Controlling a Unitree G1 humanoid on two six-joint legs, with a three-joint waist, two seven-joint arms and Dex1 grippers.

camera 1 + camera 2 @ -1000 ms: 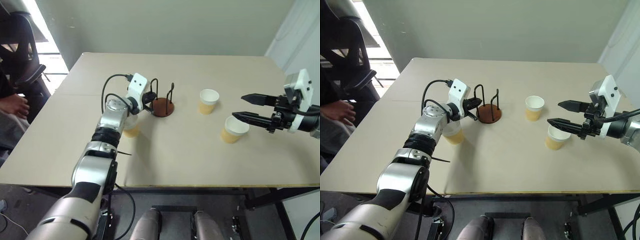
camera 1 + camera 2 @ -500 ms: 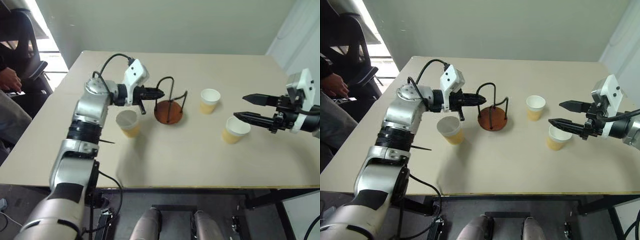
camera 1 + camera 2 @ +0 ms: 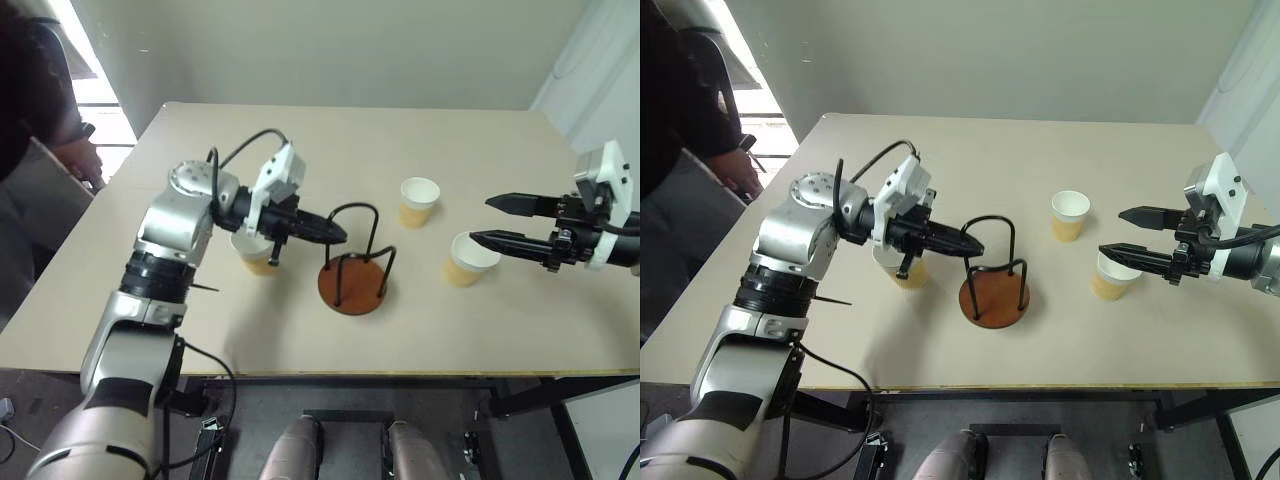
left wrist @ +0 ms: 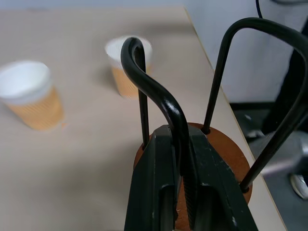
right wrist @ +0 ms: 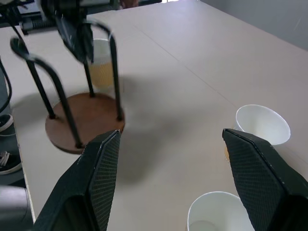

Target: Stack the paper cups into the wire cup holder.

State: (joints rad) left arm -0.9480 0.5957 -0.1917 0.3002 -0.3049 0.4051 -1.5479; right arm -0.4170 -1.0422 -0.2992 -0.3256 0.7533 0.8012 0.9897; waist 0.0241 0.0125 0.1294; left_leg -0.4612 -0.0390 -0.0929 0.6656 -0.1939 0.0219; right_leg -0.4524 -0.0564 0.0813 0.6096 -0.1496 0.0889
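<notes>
The wire cup holder [image 3: 352,287] has a reddish-brown disc base and black wire loops, and is held up over the table's middle front. My left gripper [image 3: 333,236] is shut on one wire loop [image 4: 153,86], its fingers [image 4: 156,187] pinching the wire from the left. One paper cup [image 3: 256,252] stands just behind that gripper. A second paper cup [image 3: 418,201] is farther back on the right. The third paper cup [image 3: 467,259] sits right beside my right gripper [image 3: 483,221], which hovers open next to it with nothing between its fingers [image 5: 98,178].
The tan table [image 3: 300,140] stretches back with bare room behind the cups. Its front edge [image 3: 330,372] lies close to the holder. A person in dark clothes [image 3: 685,110] stands at the table's far left corner.
My left gripper has carried the wire cup holder toward the table's front and to the right. The right gripper has stayed put. The person at left has shifted.
</notes>
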